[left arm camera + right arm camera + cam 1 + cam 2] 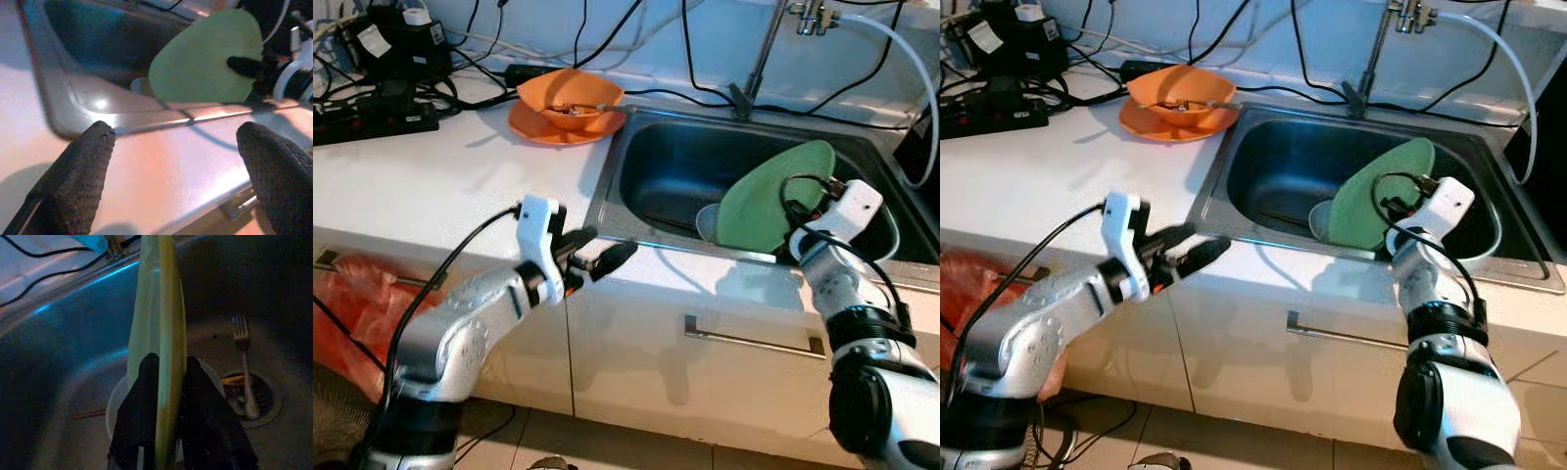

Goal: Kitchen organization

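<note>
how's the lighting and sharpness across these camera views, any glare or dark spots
Left eye view: bright and fairly sharp, white counter slightly washed out. Left wrist view: glare on the sink rim, near fingers soft. Right wrist view: very dark with a blue cast, though the green plate edge and a fork are readable.

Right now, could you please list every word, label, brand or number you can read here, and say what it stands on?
No text is readable.
White labels on the black equipment at the back of the counter: too small and blurred to read.
Green plate, orange bowl, sink: no markings visible.
</note>
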### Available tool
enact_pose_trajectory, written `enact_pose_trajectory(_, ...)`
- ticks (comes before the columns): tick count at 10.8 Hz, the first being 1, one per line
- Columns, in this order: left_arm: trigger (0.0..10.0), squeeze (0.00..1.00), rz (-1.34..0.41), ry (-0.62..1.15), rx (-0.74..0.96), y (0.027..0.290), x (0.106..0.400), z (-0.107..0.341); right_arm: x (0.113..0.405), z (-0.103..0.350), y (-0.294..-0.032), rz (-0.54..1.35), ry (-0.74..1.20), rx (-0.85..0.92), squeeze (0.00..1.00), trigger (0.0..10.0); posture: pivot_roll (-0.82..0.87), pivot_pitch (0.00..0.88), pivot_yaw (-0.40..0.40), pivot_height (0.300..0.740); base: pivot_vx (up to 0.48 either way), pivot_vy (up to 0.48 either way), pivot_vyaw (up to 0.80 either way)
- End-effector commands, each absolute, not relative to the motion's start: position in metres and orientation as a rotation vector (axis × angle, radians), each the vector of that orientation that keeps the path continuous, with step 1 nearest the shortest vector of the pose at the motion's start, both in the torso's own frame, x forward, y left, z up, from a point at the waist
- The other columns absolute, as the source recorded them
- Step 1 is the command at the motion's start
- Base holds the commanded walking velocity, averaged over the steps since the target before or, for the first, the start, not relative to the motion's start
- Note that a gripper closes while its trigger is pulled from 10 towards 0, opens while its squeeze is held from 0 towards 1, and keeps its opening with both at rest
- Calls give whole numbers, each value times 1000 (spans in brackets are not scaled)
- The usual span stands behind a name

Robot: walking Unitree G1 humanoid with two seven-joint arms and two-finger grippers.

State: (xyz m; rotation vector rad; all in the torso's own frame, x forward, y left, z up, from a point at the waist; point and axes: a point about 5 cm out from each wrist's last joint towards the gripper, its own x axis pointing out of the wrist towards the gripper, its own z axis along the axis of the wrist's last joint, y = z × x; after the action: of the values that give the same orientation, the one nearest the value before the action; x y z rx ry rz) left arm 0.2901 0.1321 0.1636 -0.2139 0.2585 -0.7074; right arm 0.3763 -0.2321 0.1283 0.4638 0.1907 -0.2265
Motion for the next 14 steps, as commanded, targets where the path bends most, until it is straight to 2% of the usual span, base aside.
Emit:
enact_pose_trajectory(1, 10000, 0, -688, 225, -166, 133, 289, 170, 371, 111, -232, -248, 264, 435, 0, 0, 228, 65, -32, 740, 0, 0, 0)
enact_pose_trajectory(2, 10000, 0, -683, 220, -161, 133, 289, 170, 371, 110, -232, -248, 270, 425, 0, 2510, 228, 65, -32, 740, 0, 0, 0)
enact_pose_trajectory(3, 10000, 0, -643, 177, -135, 136, 291, 174, 370, 105, -230, -241, 294, 411, 0, 2510, 242, 74, -31, 740, 0, 0, 0)
enact_pose_trajectory(4, 10000, 0, -632, 148, -103, 136, 292, 175, 370, 102, -227, -225, 322, 387, 0, 10000, 236, 78, -31, 740, 0, 0, 0)
enact_pose_trajectory(5, 10000, 0, -629, 139, -98, 136, 292, 175, 370, 101, -226, -216, 328, 384, 0, 10000, 236, 78, -31, 740, 0, 0, 0)
enact_pose_trajectory(6, 10000, 0, -615, 121, -86, 135, 295, 175, 370, 99, -222, -202, 340, 377, 463, 10000, 229, 77, -31, 740, 0, 0, 0)
enact_pose_trajectory(7, 10000, 0, -607, 89, -74, 131, 297, 178, 370, 99, -220, -186, 348, 373, 1000, 10000, 224, 71, -35, 740, 0, 0, 0)
enact_pose_trajectory(14, 10000, 0, -388, -109, -2, 139, 314, 193, 370, 98, -221, -180, 335, 399, 1000, 10000, 190, 52, -47, 740, 0, 0, 0)
